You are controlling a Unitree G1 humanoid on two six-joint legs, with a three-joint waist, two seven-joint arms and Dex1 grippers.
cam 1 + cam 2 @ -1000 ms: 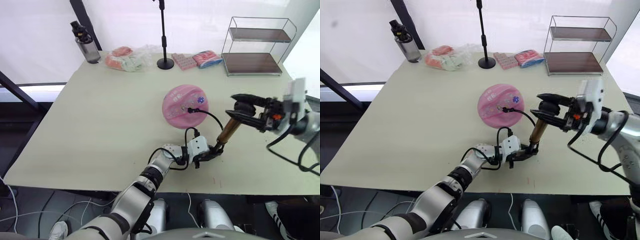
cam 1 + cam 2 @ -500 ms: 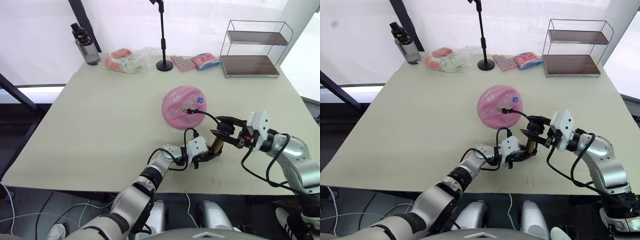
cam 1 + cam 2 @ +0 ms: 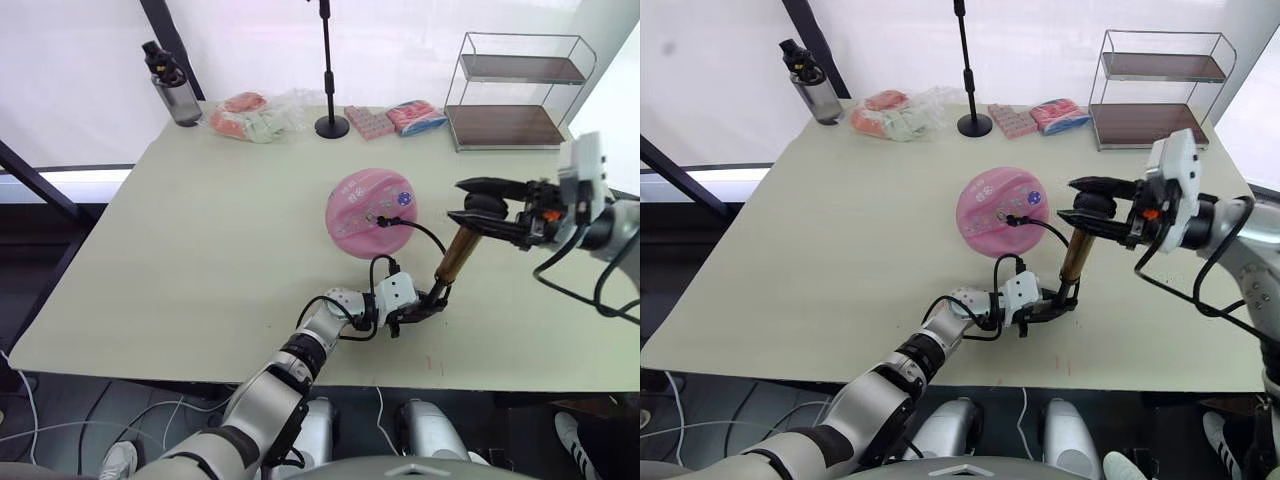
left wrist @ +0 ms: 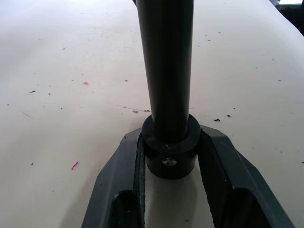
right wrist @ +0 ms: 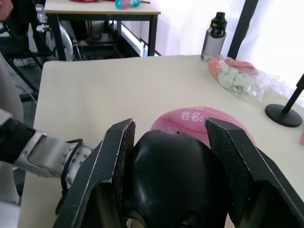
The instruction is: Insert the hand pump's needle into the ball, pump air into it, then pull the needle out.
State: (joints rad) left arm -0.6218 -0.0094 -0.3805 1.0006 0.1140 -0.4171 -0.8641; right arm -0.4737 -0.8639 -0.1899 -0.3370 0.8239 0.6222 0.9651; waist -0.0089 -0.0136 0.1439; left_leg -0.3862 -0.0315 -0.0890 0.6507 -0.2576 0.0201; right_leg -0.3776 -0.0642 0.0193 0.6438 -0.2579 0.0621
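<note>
The hand pump [image 3: 1077, 255] stands tilted near the table's [image 3: 820, 250] front edge, base clamped by the left gripper [image 3: 1045, 308], handle gripped by the right gripper [image 3: 1087, 212]. Its hose [image 3: 1048, 226] reaches the pink ball [image 3: 1000, 210] mid-table. Stroke straight along the barrel, base pinned. The ball's white printing reads "姓名:".

head stereo pair, two close wrist views

pink striped ball [image 3: 371, 212]; gold-bronze hand pump [image 3: 456, 255], black hose [image 3: 420, 228].
</note>
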